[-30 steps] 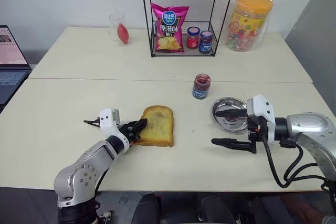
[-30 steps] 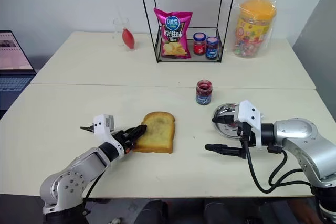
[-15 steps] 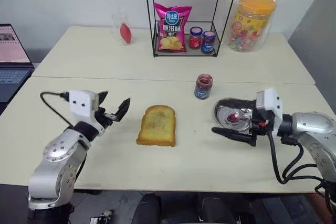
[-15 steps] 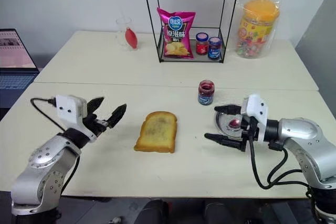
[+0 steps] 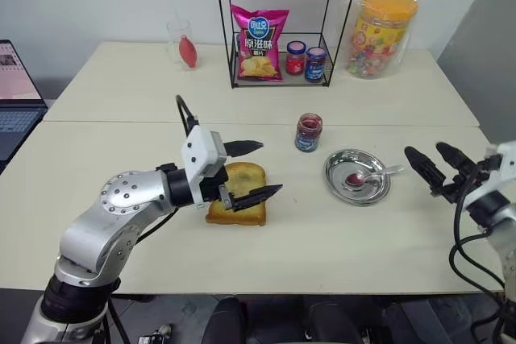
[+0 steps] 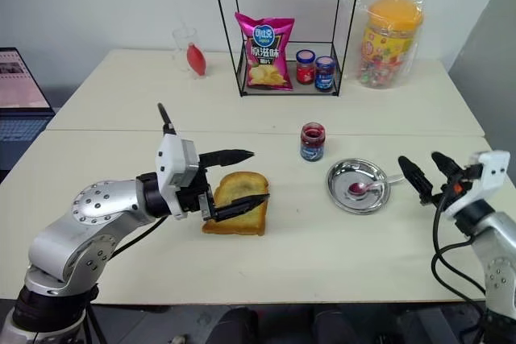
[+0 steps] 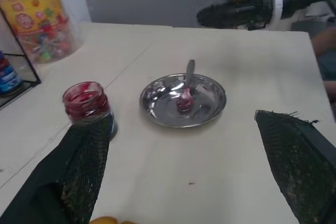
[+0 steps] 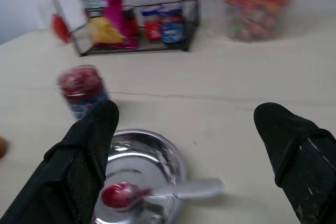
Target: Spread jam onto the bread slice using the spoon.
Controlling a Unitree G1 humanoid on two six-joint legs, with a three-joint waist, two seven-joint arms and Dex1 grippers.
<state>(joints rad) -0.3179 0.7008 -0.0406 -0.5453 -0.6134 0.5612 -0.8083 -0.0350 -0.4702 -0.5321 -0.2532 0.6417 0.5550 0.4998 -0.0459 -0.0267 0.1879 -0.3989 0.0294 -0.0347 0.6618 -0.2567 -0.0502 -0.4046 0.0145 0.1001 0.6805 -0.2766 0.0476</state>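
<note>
The bread slice (image 5: 242,209) lies flat on the near table, its browned face up. My left gripper (image 5: 271,167) hovers open above the slice, pointing right, with nothing between its fingers. The jam jar (image 5: 308,132) stands open, beyond and to the right of the bread. The spoon (image 5: 369,176) rests in a round metal dish (image 5: 334,168), its red-stained bowl on the dish floor and its handle over the right rim. To the right of the dish my right gripper (image 5: 425,151) is open and empty, pointing forward. The left wrist view shows the jar (image 7: 84,100) and the spoon (image 7: 186,90).
A wire rack (image 5: 230,30) at the back holds a pink chip bag (image 5: 259,42) and two capped jars (image 5: 305,60). A big candy jar (image 5: 380,31) stands to its right, a glass (image 5: 182,42) to its left. A laptop (image 5: 12,98) sits at the left edge.
My left gripper has left the bread's left edge, opened wide, risen and swung over the slice, pointing right. My right gripper has drawn away to the right from beside the dish.
</note>
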